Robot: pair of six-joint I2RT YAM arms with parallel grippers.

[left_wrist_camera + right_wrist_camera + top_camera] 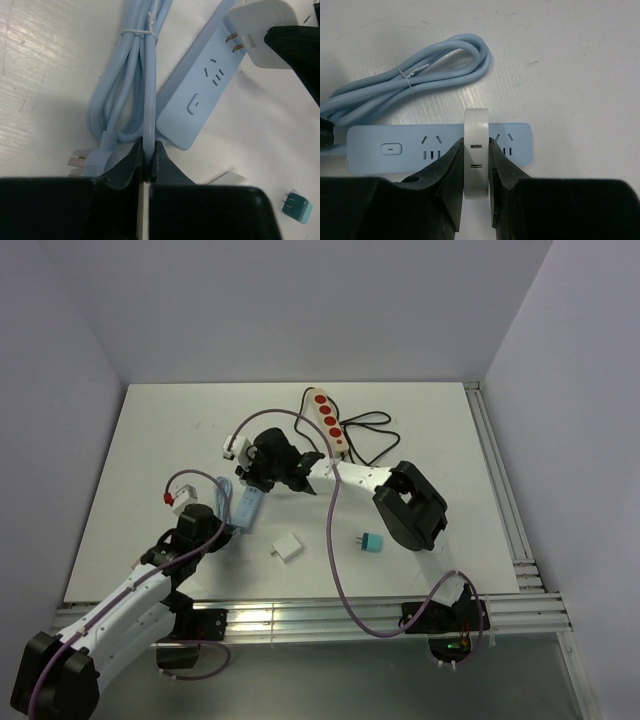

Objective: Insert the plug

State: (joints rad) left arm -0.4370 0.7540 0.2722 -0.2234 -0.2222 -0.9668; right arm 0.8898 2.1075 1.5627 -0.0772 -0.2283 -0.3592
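A light-blue power strip (395,147) lies flat on the white table, with its blue cable (420,80) tied in a coil beside it. My right gripper (476,150) is shut on a white plug (476,170) and holds it just over the strip's sockets. In the left wrist view the plug (260,30) shows two metal prongs pointing at the strip (200,100) and not touching it. My left gripper (148,160) is shut on a strand of the blue cable (149,100) at the strip's switch end. From above, both grippers, left (222,523) and right (258,468), are at opposite ends of the strip (246,508).
A white strip with red sockets (330,420) and a black cord lies at the back. A teal plug (371,542) and a white plug (287,548) lie near the front. Two white adapters (183,502) (232,450) on purple cables sit on the wrists of the arms, one on each.
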